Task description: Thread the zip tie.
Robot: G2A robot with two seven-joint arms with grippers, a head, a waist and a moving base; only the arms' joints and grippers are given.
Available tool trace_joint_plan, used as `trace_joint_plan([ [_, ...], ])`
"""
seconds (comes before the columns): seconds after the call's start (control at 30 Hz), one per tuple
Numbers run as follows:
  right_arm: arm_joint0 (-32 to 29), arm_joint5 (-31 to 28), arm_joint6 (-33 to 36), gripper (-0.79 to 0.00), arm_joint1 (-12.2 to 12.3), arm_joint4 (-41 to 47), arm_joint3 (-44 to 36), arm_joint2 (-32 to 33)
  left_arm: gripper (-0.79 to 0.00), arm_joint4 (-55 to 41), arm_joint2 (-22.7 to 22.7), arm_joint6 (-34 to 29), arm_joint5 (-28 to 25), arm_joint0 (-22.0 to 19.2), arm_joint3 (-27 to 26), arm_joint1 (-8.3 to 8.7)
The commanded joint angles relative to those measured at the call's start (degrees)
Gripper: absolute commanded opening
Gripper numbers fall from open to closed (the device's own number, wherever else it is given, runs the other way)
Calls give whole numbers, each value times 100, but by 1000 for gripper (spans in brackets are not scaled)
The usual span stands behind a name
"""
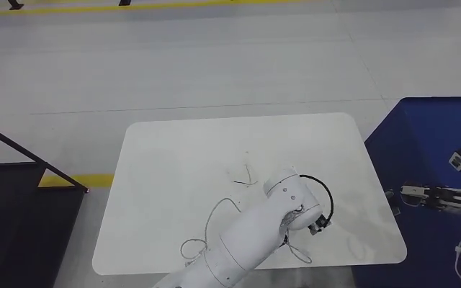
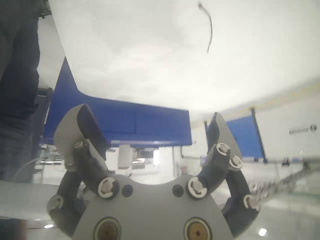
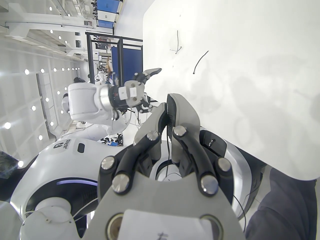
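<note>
Left gripper (image 2: 150,116) hangs above the table (image 1: 180,144) with its two fingers spread wide apart and nothing between them. Seen from the top, its white arm (image 1: 252,237) comes in over the 6 o'clock edge, and the wrist ends at about 4 o'clock from the table's middle. It points toward the blue panel (image 1: 425,144) that stands beyond the 3 o'clock side. The zip tie (image 2: 211,28), black and gently curved with its small head at one end, lies flat on the white top. It is ahead of the spread fingers and well apart from them, and neither gripper touches it. A crossed pair of thin strips (image 1: 247,176) rests near the table's middle, a touch toward 12 o'clock. From the right wrist these strips lie near the zip tie but clear of it. The right gripper (image 3: 168,101) is off the table's edge beside the robot, and its ribbed pads are drawn together with only a sliver between them. A thin dark strand (image 3: 170,151) shows in line with that sliver, lower down between the finger links. I cannot tell whether the pads pinch it or whether it is something behind them.
</note>
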Motion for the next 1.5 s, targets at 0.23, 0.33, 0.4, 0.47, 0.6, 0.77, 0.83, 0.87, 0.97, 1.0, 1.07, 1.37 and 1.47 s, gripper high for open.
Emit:
trace_joint_plan([
  [0.23, 0, 0, 0, -785, 0, 0, 0, 0, 0, -470, 367, -704, -1296, -1159, 1718, -356],
  [0.33, 0, 0, 0, -785, 0, 0, 0, 0, 0, -315, 540, -783, -1627, -1238, 2061, -400],
  [0.4, 0, 0, 0, -785, 0, 0, 0, 0, 0, -321, 596, -828, -1741, -1333, 2293, -415],
  [0.47, 0, 0, 0, -785, 0, 0, 0, 0, -55, -489, 640, -752, -1766, -1394, 2493, -436],
  [0.6, 0, 0, 0, -785, 0, 0, 0, 0, -114, -903, 669, -625, -1698, -1579, 2815, -465],
  [0.77, 0, 0, 0, -785, 0, 0, 0, 0, -191, -1316, 743, -758, -1602, -1753, 3149, -484],
  [0.83, 0, 0, 0, -785, 0, 0, 0, 0, -234, -1485, 744, -840, -1602, -1811, 3301, -487],
  [0.87, 0, 0, 0, -785, 0, 0, 0, 0, -240, -1564, 745, -879, -1577, -1842, 3377, -488],
  [0.97, 0, 0, 0, -785, 0, 0, 0, 0, -348, -1715, 783, -1068, -1539, -1898, 3594, -493],
  [1.0, 0, 0, 0, -785, 0, 0, 0, 0, -348, -1797, 784, -1111, -1466, -1912, 3679, -493],
  [1.07, 0, 0, 0, -785, 0, 0, 0, 0, -345, -1846, 823, -1175, -1453, -1963, 3880, -498],
  [1.37, 0, 0, 0, -785, 0, 0, 0, 0, -394, -2240, 1051, -1432, -1157, -2024, 4312, -528],
  [1.47, 0, 0, 0, -785, 0, 0, 0, 0, -413, -2318, 1132, -1683, -1080, -2029, 4359, -525],
])
